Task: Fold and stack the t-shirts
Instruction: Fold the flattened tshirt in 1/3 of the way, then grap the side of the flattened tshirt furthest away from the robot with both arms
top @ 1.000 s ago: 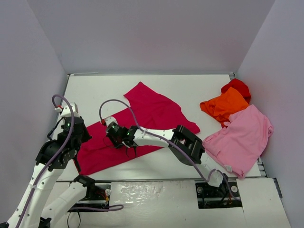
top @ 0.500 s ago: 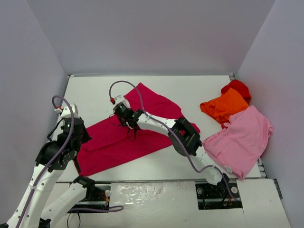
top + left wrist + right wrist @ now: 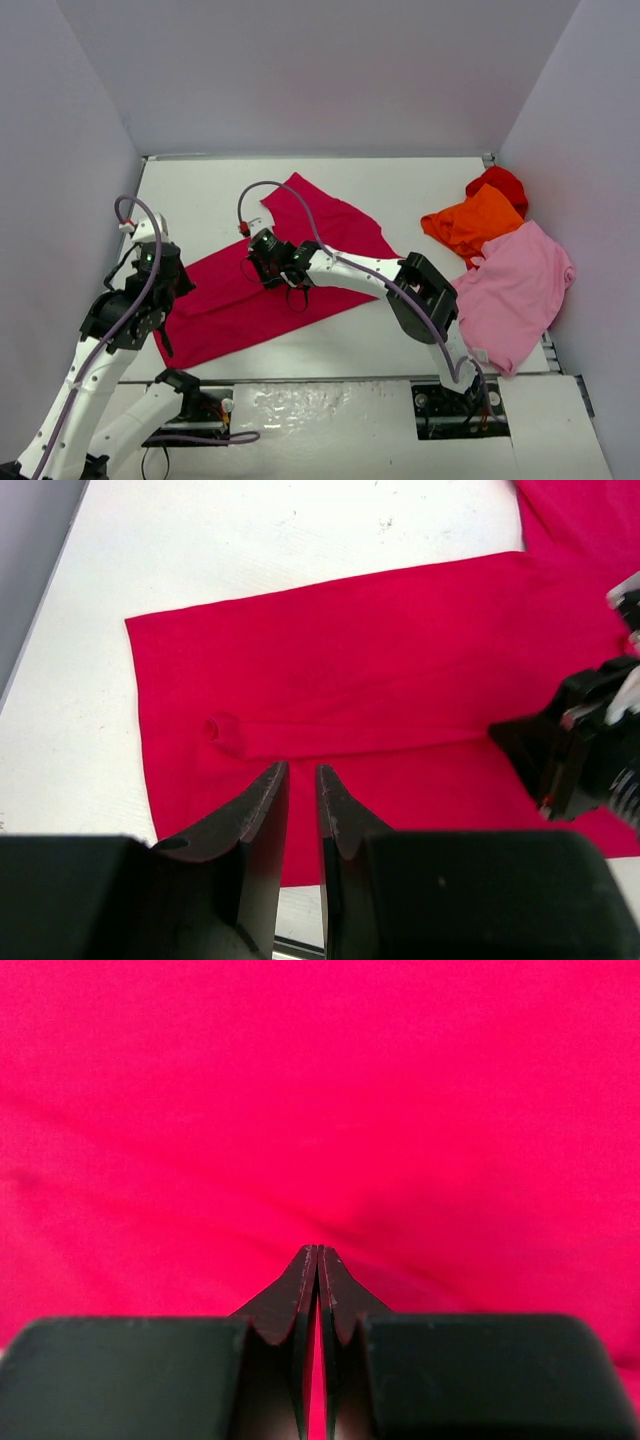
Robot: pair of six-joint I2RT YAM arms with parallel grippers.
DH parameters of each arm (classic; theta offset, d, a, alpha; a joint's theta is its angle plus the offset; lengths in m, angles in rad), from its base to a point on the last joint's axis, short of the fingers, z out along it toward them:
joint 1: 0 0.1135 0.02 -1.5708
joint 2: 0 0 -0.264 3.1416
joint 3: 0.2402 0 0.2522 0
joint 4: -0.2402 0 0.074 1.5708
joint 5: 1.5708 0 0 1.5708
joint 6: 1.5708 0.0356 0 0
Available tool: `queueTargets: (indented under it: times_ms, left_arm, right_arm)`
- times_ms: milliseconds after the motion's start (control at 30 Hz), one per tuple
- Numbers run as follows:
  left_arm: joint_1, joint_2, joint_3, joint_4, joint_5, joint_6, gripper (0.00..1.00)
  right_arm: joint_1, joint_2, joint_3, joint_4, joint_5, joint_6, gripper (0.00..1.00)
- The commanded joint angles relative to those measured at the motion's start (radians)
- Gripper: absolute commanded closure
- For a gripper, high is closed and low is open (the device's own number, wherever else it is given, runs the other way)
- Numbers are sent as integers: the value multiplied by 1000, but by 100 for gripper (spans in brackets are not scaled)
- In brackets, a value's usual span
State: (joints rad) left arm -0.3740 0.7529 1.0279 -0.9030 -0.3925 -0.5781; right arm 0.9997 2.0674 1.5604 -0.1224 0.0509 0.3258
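Note:
The crimson-magenta t-shirt (image 3: 225, 305) lies spread flat on the table, left of centre; it also fills the left wrist view (image 3: 350, 650) and the right wrist view (image 3: 320, 1090). My right gripper (image 3: 266, 260) reaches across to the shirt's middle. Its fingertips (image 3: 318, 1252) meet on the cloth, and creases run out from them. It shows in the left wrist view (image 3: 560, 755) as well. My left gripper (image 3: 163, 338) hovers over the shirt's near left edge, its fingers (image 3: 275, 790) a narrow gap apart with nothing between them. The orange t-shirt (image 3: 472, 222), the red t-shirt (image 3: 500, 183) and the light pink t-shirt (image 3: 515, 285) lie at the right.
Grey walls close in the white table (image 3: 400, 190) on the left, back and right. The three loose shirts crowd the right side up to the wall. The right arm's elbow (image 3: 425, 295) stands between the crimson shirt and the pink one.

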Motion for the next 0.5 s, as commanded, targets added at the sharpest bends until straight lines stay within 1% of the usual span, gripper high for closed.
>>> queueTargets:
  times_ms: [0,200,467]
  left_arm:
    - [0,24,20,85,16,7,85]
    - [0,35,21,77,38,1,85]
    - [0,14,26,73,27,3,85]
  right_arm:
    - [80,-9,27,47,-109,52,100]
    - [94,107,60,168,-257,95,100]
    - [92,184,122,213,-283,97,100]
